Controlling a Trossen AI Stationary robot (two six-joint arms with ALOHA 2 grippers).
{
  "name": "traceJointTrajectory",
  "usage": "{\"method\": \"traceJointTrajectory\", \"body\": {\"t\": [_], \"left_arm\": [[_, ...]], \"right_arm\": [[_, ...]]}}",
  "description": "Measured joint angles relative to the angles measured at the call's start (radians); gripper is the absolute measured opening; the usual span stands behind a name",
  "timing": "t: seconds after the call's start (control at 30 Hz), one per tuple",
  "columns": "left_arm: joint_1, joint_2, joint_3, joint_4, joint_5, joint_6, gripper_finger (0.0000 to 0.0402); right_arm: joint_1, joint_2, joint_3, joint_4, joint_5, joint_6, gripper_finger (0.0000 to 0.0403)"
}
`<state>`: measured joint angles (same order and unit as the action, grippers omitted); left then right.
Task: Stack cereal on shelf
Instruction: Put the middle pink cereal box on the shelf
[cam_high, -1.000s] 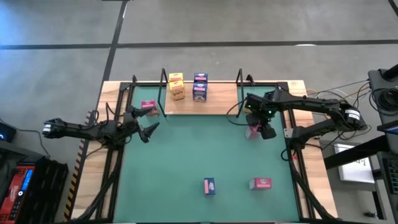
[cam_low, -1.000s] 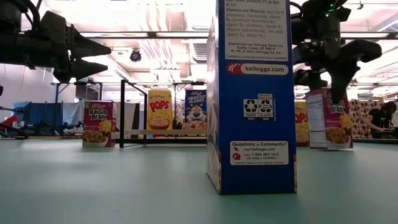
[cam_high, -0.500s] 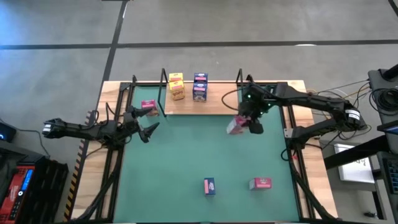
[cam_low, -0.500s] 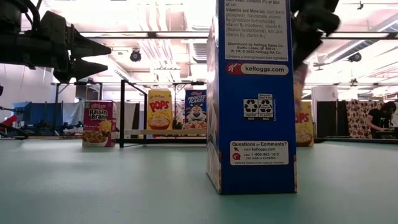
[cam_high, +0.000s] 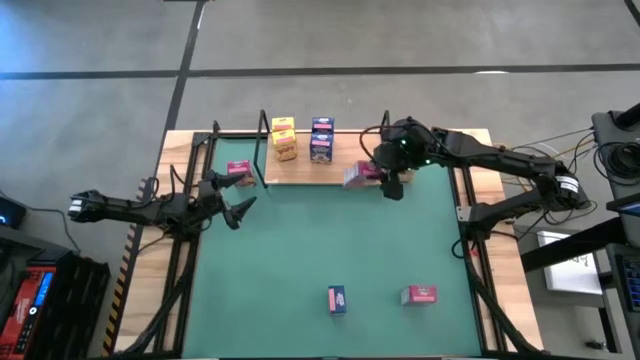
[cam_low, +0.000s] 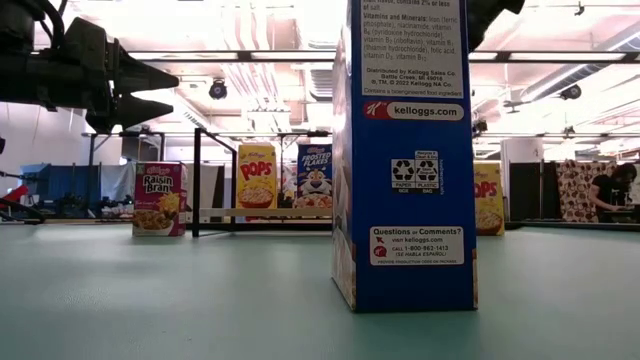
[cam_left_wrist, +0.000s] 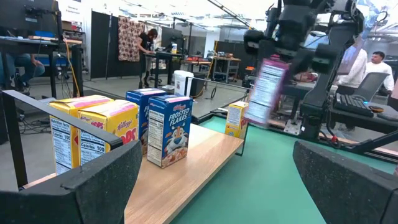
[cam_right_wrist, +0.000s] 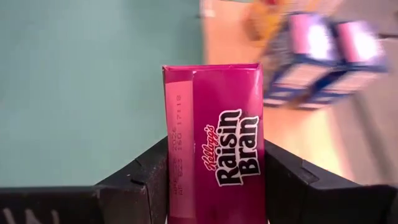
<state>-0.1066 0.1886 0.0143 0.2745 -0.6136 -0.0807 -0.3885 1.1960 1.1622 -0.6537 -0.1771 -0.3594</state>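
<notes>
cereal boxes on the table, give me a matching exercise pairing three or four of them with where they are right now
Things:
1. Raisin Bran box
2. Frosted Flakes box
3. blue box
4. pink box

Places:
A. standing on the shelf
B. lying on the green mat, near its front right
C. gripped by the right end effector
D. upright on the mat, front centre

Pairs: 1-C, 2-A, 3-D, 4-B

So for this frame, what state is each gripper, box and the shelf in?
Right gripper: shut on Raisin Bran box, airborne by the shelf.
Left gripper: open, empty.
Shelf: holds upright Pops boxes and Frosted Flakes boxes.
Mat boxes: waiting.
</notes>
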Motion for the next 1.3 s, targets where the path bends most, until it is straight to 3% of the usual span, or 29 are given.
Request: {"method": "traceJointTrajectory", "body": {"t": [0.23, 0.43, 0.7, 0.83, 0.97, 1.3], "left_arm": [[0.0, 0.0, 0.0, 0.0, 0.0, 0.0, 0.04], [0.0, 0.0, 0.0, 0.0, 0.0, 0.0, 0.04], [0.0, 0.0, 0.0, 0.0, 0.0, 0.0, 0.04], [0.0, 0.0, 0.0, 0.0, 0.0, 0.0, 0.04], [0.0, 0.0, 0.0, 0.0, 0.0, 0.0, 0.04], [0.0, 0.0, 0.0, 0.0, 0.0, 0.0, 0.04]], "right_arm": [[-0.002, 0.045, -0.001, 0.101, 0.206, -0.186, 0.0182], [-0.033, 0.126, 0.036, 0.111, 0.3, -0.203, 0.0182], [-0.089, 0.26, 0.214, -0.076, 0.3, -0.202, 0.0182], [-0.129, 0.328, 0.315, -0.185, 0.251, -0.217, 0.0182], [-0.182, 0.387, 0.381, -0.209, 0.151, -0.217, 0.0182], [-0.255, 0.475, 0.466, -0.217, 0.143, -0.23, 0.0182]]}}
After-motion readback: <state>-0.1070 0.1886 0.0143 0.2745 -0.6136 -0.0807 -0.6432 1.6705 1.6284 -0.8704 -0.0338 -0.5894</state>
